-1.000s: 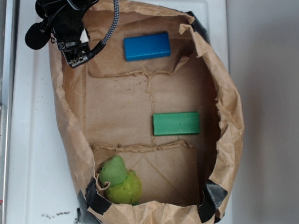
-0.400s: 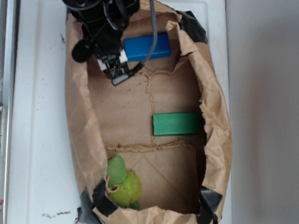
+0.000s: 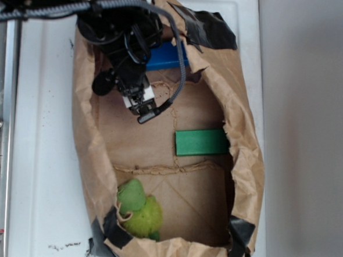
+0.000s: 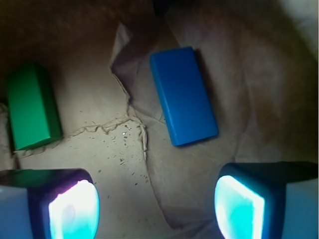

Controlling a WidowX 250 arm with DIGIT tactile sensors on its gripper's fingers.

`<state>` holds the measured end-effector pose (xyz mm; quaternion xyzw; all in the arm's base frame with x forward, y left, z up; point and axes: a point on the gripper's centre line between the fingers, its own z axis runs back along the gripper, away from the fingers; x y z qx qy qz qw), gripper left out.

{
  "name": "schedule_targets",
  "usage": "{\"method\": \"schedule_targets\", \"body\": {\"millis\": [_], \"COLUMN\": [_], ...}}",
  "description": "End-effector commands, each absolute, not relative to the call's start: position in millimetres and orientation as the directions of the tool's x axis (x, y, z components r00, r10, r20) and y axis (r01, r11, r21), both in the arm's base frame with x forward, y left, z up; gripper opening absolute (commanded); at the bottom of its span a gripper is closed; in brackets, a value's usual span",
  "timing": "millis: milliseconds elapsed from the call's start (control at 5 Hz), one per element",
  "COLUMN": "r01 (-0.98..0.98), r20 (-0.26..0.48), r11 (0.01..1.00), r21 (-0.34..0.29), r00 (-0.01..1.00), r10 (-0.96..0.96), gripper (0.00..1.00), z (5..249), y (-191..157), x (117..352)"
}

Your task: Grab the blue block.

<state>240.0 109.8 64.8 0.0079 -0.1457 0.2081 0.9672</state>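
Compared with 0.4 s before, the gripper has moved further down into the bag and now hangs over its brown floor. The bag's top right rim has folded more inward, so the black tape there shows more.

The block lies flat on the bag floor, at the top end of the bag in the exterior view; there the arm and its cable hide part of it. In the wrist view it is ahead of the claw, apart from both fingers.

The jaws stand wide apart and hold nothing.

A green block lies near the bag's right wall, well apart from the blue one. A yellow-green soft object rests at the bottom end. The bag's high crumpled walls stand close around the arm.
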Motion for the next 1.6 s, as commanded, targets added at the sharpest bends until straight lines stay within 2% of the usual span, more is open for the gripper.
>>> {"method": "schedule_targets", "body": {"millis": [0,400,1400], "r01": [-0.41,-0.429,-0.456], "r20": [0.329,0.341,0.4], "r11": [0.911,0.901,0.89], "r21": [-0.036,-0.056,-0.027], "r00": [0.856,0.84,0.811], "r10": [0.398,0.421,0.427], "gripper": [1.0,1.0,1.0], "z": [54,62,53], "y": [135,161,170], "x": [260,275,295]}}
